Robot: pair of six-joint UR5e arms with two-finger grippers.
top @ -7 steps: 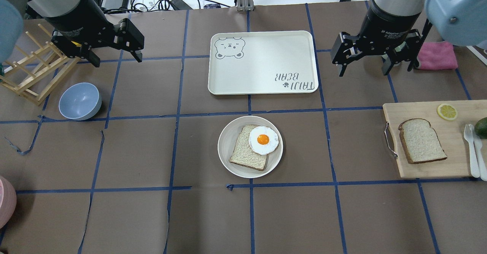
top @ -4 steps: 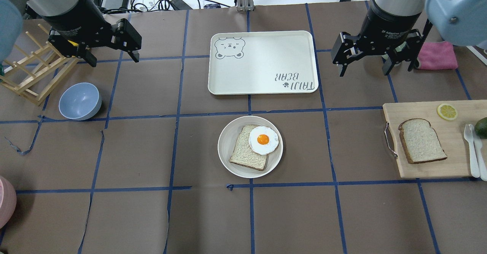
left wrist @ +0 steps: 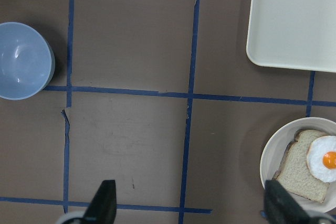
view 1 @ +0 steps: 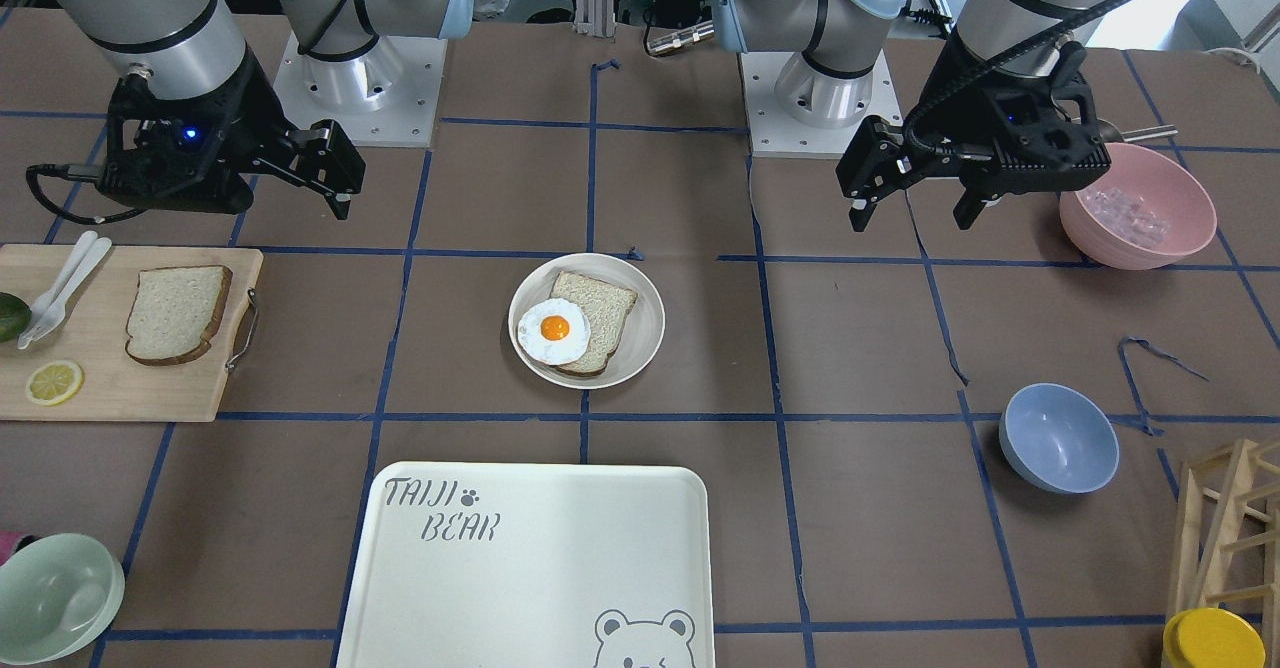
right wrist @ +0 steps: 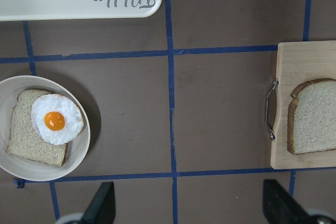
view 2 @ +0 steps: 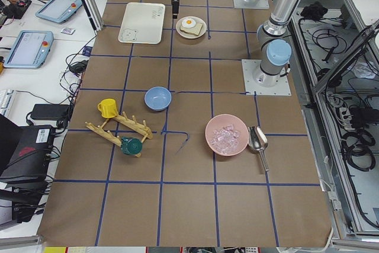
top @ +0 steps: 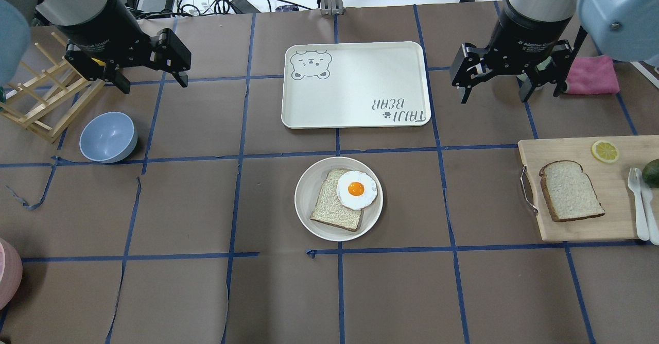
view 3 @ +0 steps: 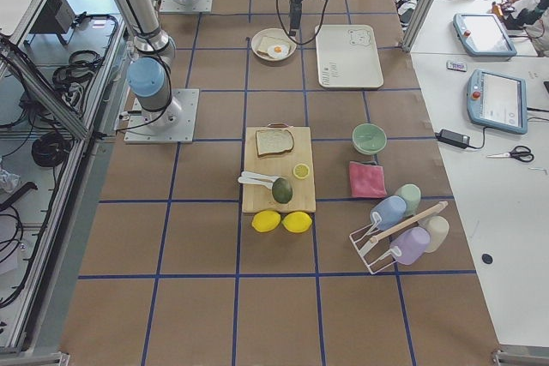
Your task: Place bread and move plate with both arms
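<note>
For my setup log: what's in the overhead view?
bread: one, pale, on cutting board
plate: one, cream, centre
tanner slice: one, beige, on plate
fried egg: one, white, on that slice
tray: one, white, beyond plate
bowl: one, blue, left
rack: one, wooden, far left
lemon slice: one, yellow, on board
avocado: one, green, on board
cutlery: two, white, on board
cloth: one, pink, far right
left gripper: one, black, open, left
right gripper: one, black, open, right

Bright, even light; soft shadows, sharp focus
</note>
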